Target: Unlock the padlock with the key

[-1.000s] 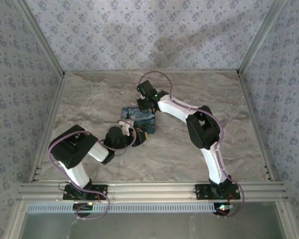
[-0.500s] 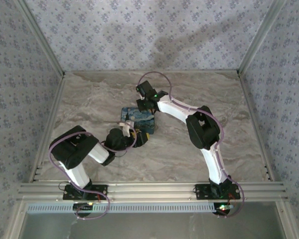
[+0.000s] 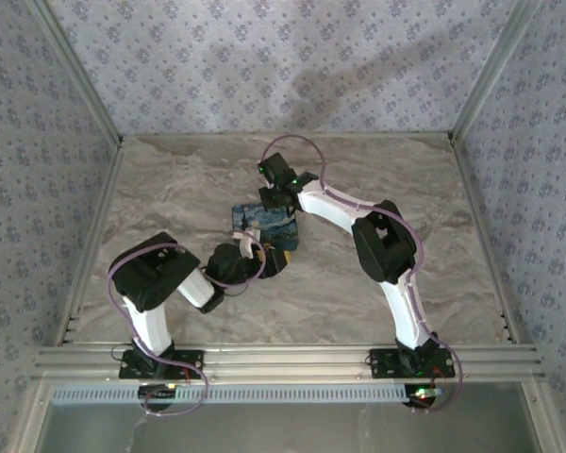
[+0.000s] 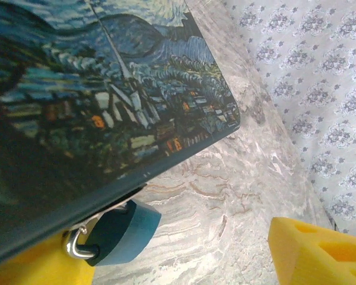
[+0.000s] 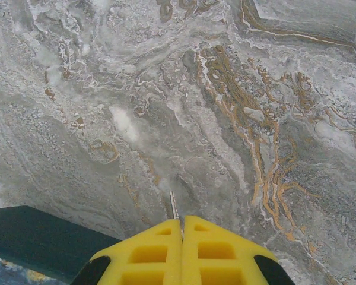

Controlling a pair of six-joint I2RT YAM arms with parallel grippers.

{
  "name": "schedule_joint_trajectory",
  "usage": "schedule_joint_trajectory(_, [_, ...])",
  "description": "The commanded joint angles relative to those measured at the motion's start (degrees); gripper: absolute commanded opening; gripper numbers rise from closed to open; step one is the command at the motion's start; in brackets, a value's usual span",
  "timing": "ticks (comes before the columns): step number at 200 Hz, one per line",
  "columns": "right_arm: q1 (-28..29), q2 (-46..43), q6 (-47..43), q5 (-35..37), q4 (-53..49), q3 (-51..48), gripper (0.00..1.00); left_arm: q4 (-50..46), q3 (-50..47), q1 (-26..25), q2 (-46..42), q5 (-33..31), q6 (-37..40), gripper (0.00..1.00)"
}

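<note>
A blue padlock (image 4: 123, 233) hangs by its silver shackle (image 4: 75, 247) from the lower edge of a box painted with a starry night scene (image 4: 107, 89). My left gripper (image 4: 178, 255) is open. One yellow finger (image 4: 24, 268) lies against the padlock's shackle side and the other (image 4: 320, 249) stands well off to the right. My right gripper (image 5: 182, 222) is shut on the key, whose thin metal blade (image 5: 173, 208) pokes out between the yellow fingertips over the marble. In the top view the left gripper (image 3: 264, 255) is at the box's near edge and the right gripper (image 3: 268, 196) at its far edge.
The painted box (image 3: 262, 225) sits mid-table between both arms. Its teal side (image 5: 35, 237) shows at the lower left of the right wrist view. Patterned walls (image 3: 283, 66) enclose the marble table (image 3: 406, 179) on three sides.
The left arm has swung forward and right toward the box, and its gripper has opened wider. The right arm has stayed still.
</note>
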Motion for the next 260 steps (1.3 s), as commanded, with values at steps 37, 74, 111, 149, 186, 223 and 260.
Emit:
schedule_joint_trajectory(37, [2.6,-0.3,0.5,-3.4,-7.9,-4.4,0.0,-0.4,-2.2,0.2,-2.0,-14.7,-1.1,0.77])
schedule_joint_trajectory(74, [2.7,-0.4,0.5,-3.2,-8.2,-4.7,0.0,2.2,-0.9,0.2,-0.9,-11.4,-0.7,0.61])
schedule_joint_trajectory(111, [2.7,-1.1,0.8,-3.2,-7.4,-5.9,0.0,3.5,-2.6,0.3,-0.1,-10.6,-1.8,0.46])
schedule_joint_trajectory(149, [2.7,-1.5,0.9,-3.2,-7.1,-6.8,0.0,1.4,-3.6,0.7,-1.7,-9.7,-1.1,0.3])
schedule_joint_trajectory(186, [2.6,-2.2,1.2,-3.2,-6.6,-7.5,0.0,-3.8,-3.8,1.6,-5.0,-8.2,-0.6,0.19])
schedule_joint_trajectory(223, [2.3,-3.8,1.3,-3.6,-5.3,-8.9,0.0,-12.3,-3.6,3.0,-10.0,-5.2,-0.2,0.04])
schedule_joint_trajectory(260, [0.9,-5.7,2.5,-4.8,-3.6,-9.4,0.0,-26.4,-1.9,4.1,-17.5,-2.8,1.3,0.0])
